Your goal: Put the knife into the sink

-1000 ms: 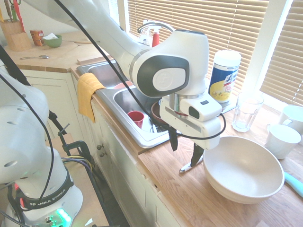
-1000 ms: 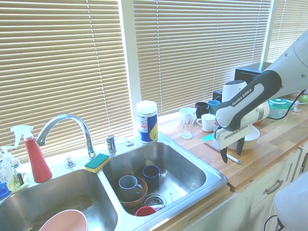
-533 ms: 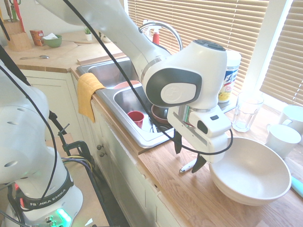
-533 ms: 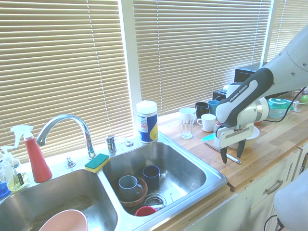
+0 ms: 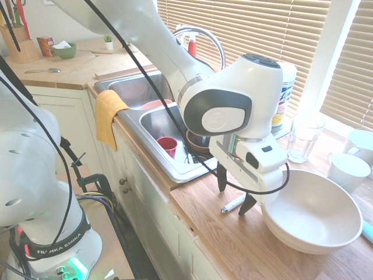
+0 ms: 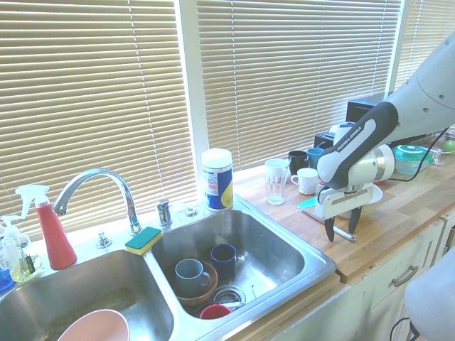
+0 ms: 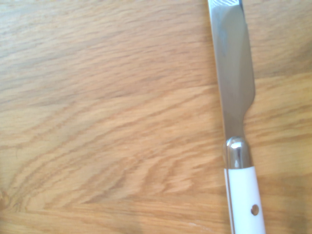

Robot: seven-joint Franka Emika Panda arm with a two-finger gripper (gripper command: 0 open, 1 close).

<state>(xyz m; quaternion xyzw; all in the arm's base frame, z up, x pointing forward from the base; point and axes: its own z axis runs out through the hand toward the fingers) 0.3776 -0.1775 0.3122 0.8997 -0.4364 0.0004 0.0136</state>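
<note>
On the wooden counter, knife not yet picked up.
From left: sink point(image 5: 152, 96) waits; gripper point(image 5: 234, 193), fingers spread apart and empty, straddles the knife point(image 5: 233, 205) lying flat beside the big bowl point(image 5: 312, 217). Grasp, lift and drop all remain.

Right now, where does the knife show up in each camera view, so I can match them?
First exterior view: knife flat on the counter, between the open fingers, left of the bowl.
Second exterior view: knife on the counter below the gripper, right of the sink.
Wrist view: knife at right, white handle lowest.
Shared landmark: the bowl.
</note>
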